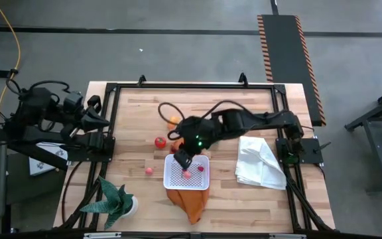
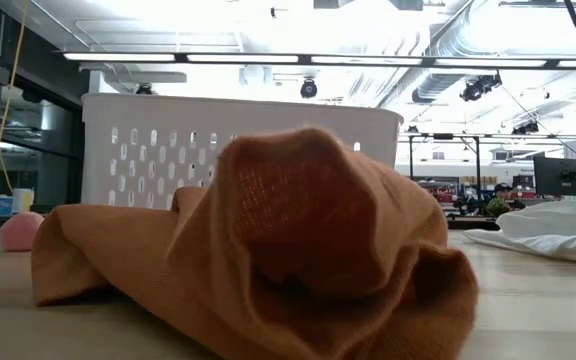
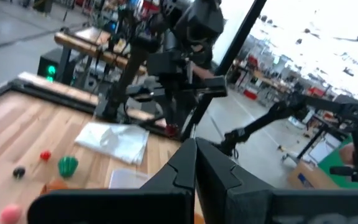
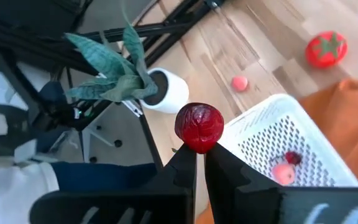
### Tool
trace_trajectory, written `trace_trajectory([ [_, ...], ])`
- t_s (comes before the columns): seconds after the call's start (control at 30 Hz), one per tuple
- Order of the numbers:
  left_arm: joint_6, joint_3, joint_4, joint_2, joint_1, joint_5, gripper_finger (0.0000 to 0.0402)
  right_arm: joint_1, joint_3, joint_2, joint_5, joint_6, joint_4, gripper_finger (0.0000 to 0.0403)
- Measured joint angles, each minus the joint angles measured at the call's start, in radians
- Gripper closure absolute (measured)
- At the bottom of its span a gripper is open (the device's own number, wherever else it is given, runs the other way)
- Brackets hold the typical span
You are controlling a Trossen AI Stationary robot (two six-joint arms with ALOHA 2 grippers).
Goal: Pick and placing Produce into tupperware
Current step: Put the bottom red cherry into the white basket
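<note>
I am a two-armed robot at a wooden tabletop (image 1: 138,126), seen from above, from table height, and from each wrist. My right gripper (image 4: 199,151) reaches in over the middle of the tabletop and hangs above the far-left corner of the tupperware (image 1: 178,180), a small white perforated container. Its jaws are nearly closed, pinching a dark red, round piece of toy produce (image 4: 199,127) at their tips. The right wrist view looks down past this fruit to the container's corner, where two small pieces already lie on the dotted base: a pink piece (image 4: 283,173) and a dark red piece (image 4: 293,158). The tupperware rests on an orange cloth (image 1: 190,202), which spreads out from under it toward the front edge of the tabletop and fills most of the table-height view. Outside the container, a small pink piece (image 1: 149,170) lies on the wood just to its left, a red tomato-like piece (image 1: 160,141) lies farther back, and an orange piece (image 1: 173,121) lies beyond that, near a dark cable. A crumpled white cloth (image 1: 260,162) lies to the right of the container, apart from it. A green spiky potted plant (image 1: 117,201) in a white pot stands at the front left corner of the tabletop. My left gripper (image 1: 102,120) waits at the left edge of the tabletop, well away from the produce, with its jaws shut on nothing.
</note>
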Motion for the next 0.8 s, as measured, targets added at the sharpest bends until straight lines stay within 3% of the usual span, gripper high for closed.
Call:
trace_trajectory([
  [0.4, 0.003, 0.0, -0.091, 0.0, 0.0, 0.082, 0.0401, 0.065, 0.0, 0.093, 0.054, 0.273, -0.042, 0.0394],
  [0.8, 0.028, 0.0, -0.203, 0.0, 0.0, 0.089, 0.0401, 0.076, 0.001, 0.2, 0.062, 0.511, -0.072, 0.0394],
])
